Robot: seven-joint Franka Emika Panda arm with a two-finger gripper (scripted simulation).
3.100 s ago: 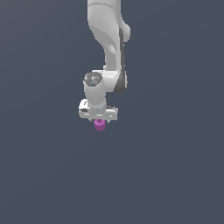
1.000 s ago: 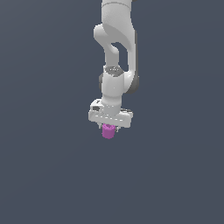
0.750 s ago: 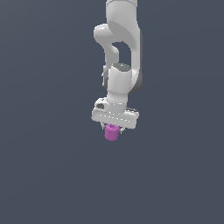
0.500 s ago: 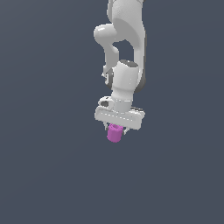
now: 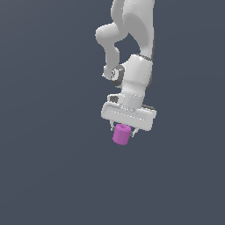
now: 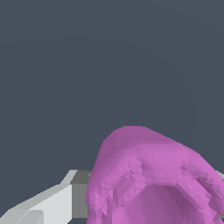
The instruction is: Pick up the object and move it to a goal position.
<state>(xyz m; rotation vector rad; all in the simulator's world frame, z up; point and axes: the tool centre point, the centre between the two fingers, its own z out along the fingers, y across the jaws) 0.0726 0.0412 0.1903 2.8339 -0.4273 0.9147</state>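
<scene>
Plain dark grey-blue is being shown all around, with no table or floor to be seen. A purple cylinder [image 5: 121,134] is being held just under the white gripper [image 5: 124,130], pinched between closed-in fingers. The carrying step is probably being done now. Next, the cylinder likely needs moving to the goal, but no goal mark is being shown. In the wrist view, the cylinder's [image 6: 153,179] hollow end is being shown up close, beside one finger [image 6: 48,205].

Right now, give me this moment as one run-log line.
phase: carry | gripper: shut on purple cylinder | cylinder: held below gripper bar, tilted | goal: not visible
</scene>
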